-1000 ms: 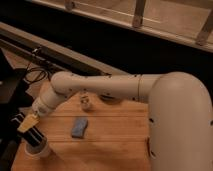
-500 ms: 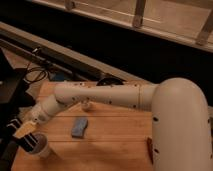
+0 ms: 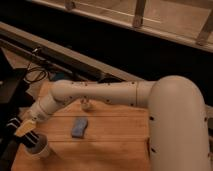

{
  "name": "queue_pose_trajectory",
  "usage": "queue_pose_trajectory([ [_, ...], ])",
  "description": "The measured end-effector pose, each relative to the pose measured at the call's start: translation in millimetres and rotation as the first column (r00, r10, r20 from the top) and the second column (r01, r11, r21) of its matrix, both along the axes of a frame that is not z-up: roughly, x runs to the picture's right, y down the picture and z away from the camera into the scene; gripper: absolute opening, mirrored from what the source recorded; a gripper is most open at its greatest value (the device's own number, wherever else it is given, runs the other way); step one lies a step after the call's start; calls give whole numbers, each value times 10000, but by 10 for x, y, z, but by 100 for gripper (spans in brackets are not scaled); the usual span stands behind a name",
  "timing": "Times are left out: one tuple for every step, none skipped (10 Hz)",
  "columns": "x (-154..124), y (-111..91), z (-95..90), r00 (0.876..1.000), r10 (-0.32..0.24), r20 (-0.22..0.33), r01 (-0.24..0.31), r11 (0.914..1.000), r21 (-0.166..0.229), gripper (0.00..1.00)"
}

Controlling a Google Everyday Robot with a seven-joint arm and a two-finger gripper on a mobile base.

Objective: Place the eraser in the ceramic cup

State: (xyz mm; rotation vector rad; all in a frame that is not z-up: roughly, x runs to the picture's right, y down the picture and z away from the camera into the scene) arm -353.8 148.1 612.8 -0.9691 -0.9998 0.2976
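Note:
The white ceramic cup (image 3: 41,150) stands at the front left corner of the wooden table (image 3: 110,145). My gripper (image 3: 20,128) is at the far left, just above and left of the cup, opening around the eraser (image 3: 23,131). The eraser's tan-yellow face points up and left. Its black striped end tilts down to the cup's rim. How far that end reaches inside the cup is hidden. My white arm (image 3: 95,94) stretches across the table from the right.
A flat blue-grey block (image 3: 79,127) lies mid-table, right of the cup. A small white shaker-like jar (image 3: 86,104) stands behind it under the arm. Black equipment and cables (image 3: 30,75) sit off the table's left edge.
The gripper with the eraser has shifted slightly left and down towards the cup. The cup and the blue-grey block have not moved.

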Motion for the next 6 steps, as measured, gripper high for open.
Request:
queue_pose_trajectory([
  [30,-8,17,10000,-17,-70,18,10000,90,41],
  [63,-7,25,9999,24,-151,-21,9999,144,49],
  [154,15,55,9995,117,-310,-112,9998,147,61],
  [215,49,81,9989,208,-421,-205,9998,78,69],
  [273,106,102,9981,316,-526,-320,9995,-56,77],
  [330,173,122,9972,415,-625,-429,9989,-202,80],
])
